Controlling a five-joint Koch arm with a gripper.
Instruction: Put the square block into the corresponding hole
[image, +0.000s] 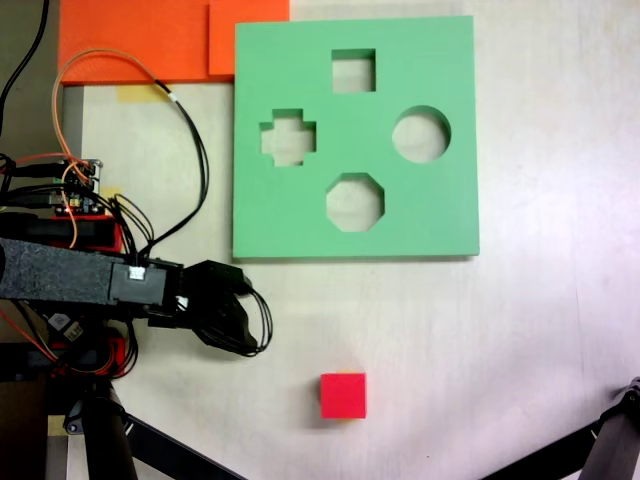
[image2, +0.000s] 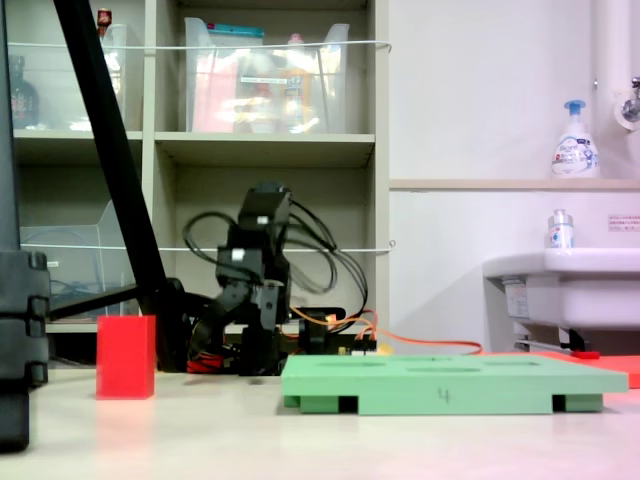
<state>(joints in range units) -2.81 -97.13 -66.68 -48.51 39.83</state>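
The square block (image: 343, 395) is a small red foam cube standing alone on the pale table in the first exterior view's lower middle; it shows in the second exterior view's left (image2: 126, 357). The green foam board (image: 450, 210) lies flat above it. Its square hole (image: 353, 70) is near the top edge, above the cross, round and octagonal cutouts. My gripper (image: 238, 308) is black and sits left of the cube and below the board's lower left corner. It is folded low on the arm (image2: 262, 335) with no gap showing between its fingers, and it holds nothing.
Orange foam sheets (image: 140, 40) lie at the board's upper left. Loose cables (image: 195, 150) run along the board's left side. Black tripod legs (image: 160, 445) (image: 610, 445) cross the bottom corners. A shelf unit (image2: 260, 150) and a sink (image2: 570, 275) stand behind.
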